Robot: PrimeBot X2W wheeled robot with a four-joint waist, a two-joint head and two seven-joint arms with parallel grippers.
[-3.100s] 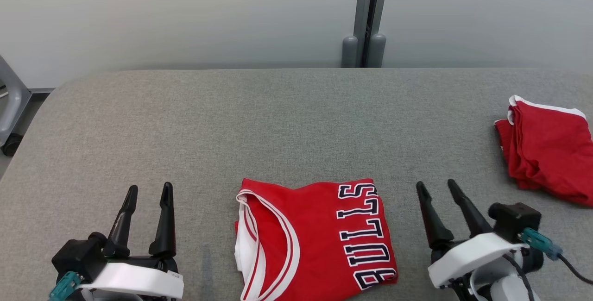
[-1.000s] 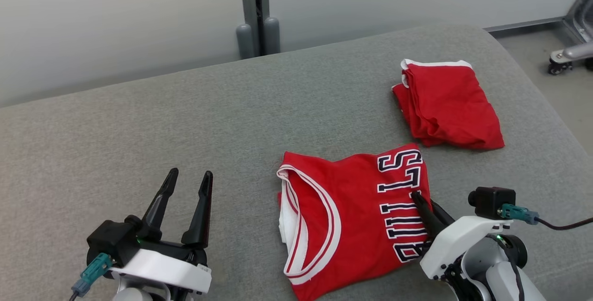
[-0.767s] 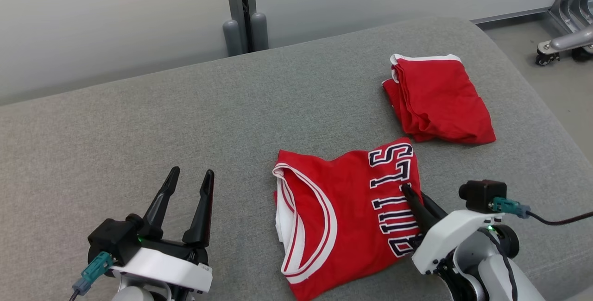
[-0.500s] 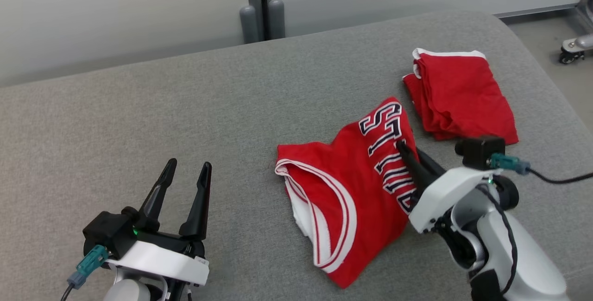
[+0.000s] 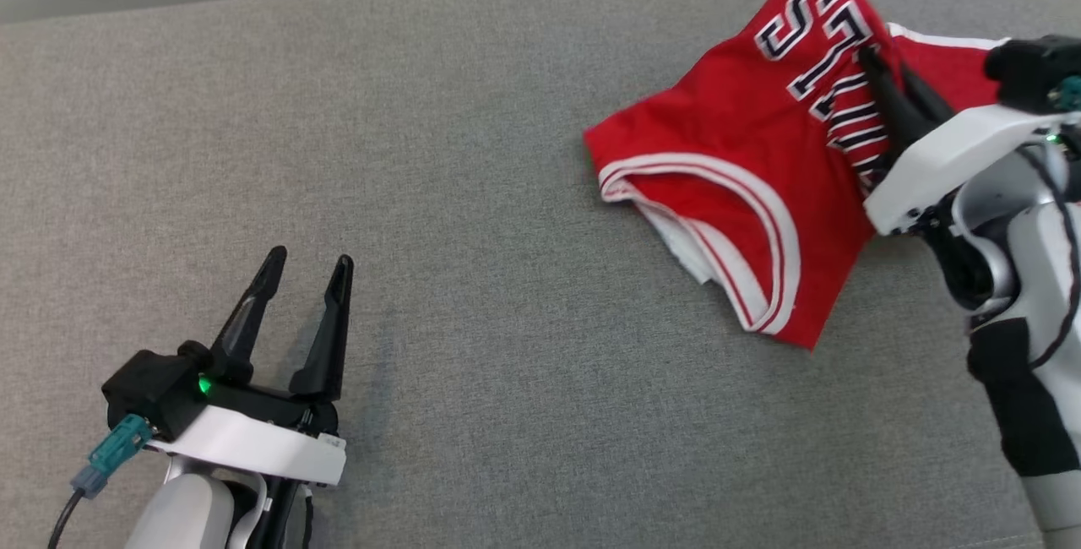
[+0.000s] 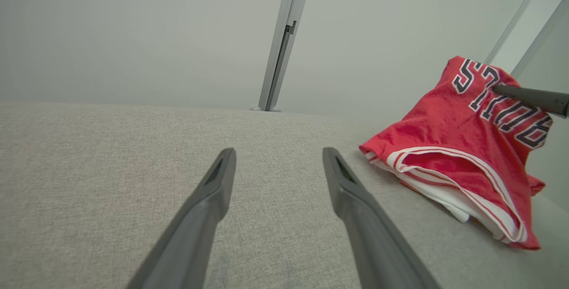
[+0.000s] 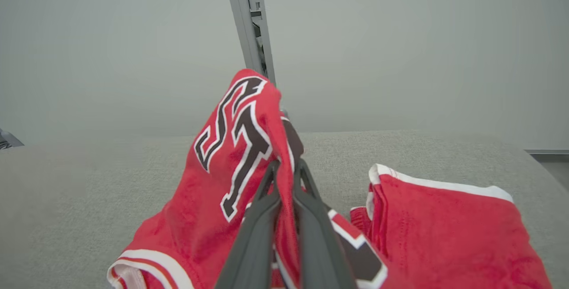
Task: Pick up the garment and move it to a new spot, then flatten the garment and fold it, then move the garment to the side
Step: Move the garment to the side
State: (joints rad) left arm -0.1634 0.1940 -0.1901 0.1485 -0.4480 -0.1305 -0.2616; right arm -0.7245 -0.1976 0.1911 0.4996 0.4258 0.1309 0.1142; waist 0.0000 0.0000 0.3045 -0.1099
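Note:
The garment is a folded red jersey (image 5: 743, 135) with white trim and dark lettering. My right gripper (image 5: 882, 67) is shut on its lettered edge at the upper right of the head view, so that edge is raised while the neckline end trails on the grey surface. In the right wrist view the gripper (image 7: 288, 164) pinches the red cloth (image 7: 222, 182). My left gripper (image 5: 310, 260) stands open and holds nothing at the lower left, well away from the jersey. The left wrist view shows its own gripper (image 6: 279, 152) over bare surface, with the jersey (image 6: 449, 138) off to the right.
A second folded red garment (image 7: 444, 231) with a white hem lies just right of the held jersey, partly behind my right arm (image 5: 946, 59). The grey padded table (image 5: 473, 152) stretches left and forward. A wall with a grey post (image 6: 284, 35) stands behind it.
My right gripper has lifted the jersey's lettered edge and dragged it back and right, up against the other red garment. The head camera has shifted. The left arm has moved and come down a little.

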